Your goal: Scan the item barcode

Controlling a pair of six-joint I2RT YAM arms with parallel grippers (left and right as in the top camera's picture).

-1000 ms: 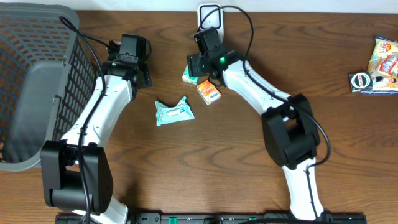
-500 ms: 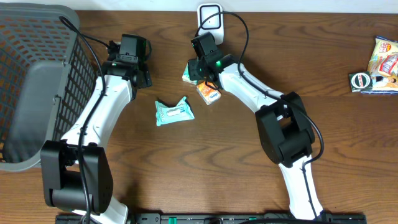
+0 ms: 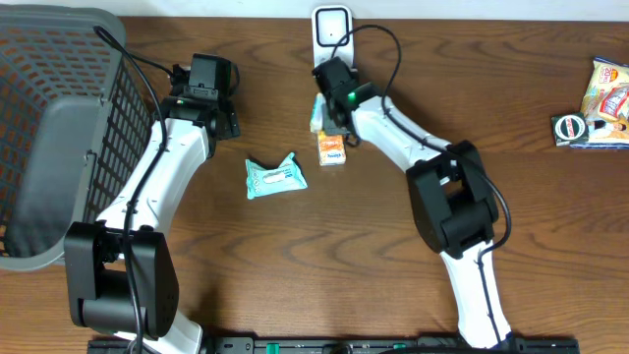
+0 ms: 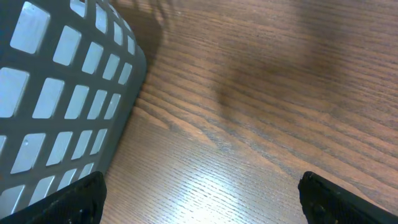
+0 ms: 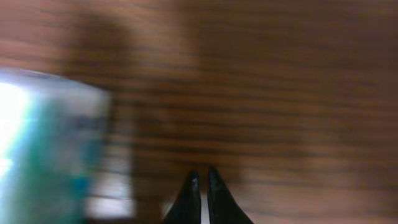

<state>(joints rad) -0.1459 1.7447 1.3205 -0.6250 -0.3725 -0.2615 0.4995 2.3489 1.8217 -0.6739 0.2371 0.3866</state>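
Pressing its two dark fingers tip to tip with nothing between them, the right pincer (image 5: 200,186) is clenched and empty above the brown wooden worktop (image 3: 393,246). Its wrist view is heavily blurred. A pale green-and-white carton (image 5: 46,143) fills the left of that view, clear of the fingertips. From overhead the same carton (image 3: 315,111) lies just beside the right wrist, on its left. A small orange box (image 3: 332,147) lies just below it, and whether the two touch cannot be told. The white scanner (image 3: 331,24) stands at the far edge of the worktop, just above the right wrist. A teal packet (image 3: 275,177) lies further left, apart from both boxes, between the two arms.

The left pincer (image 4: 200,198) is released, its fingers spread wide so that only their dark tips (image 4: 74,199) show at the bottom corners of its wrist view, with bare wood between them. A grey mesh basket (image 4: 56,93) stands close on its left. Overhead, that basket (image 3: 49,147) takes up the left end of the worktop. Well apart at the right edge lie snack packets (image 3: 604,93) and a small round black item (image 3: 568,127).
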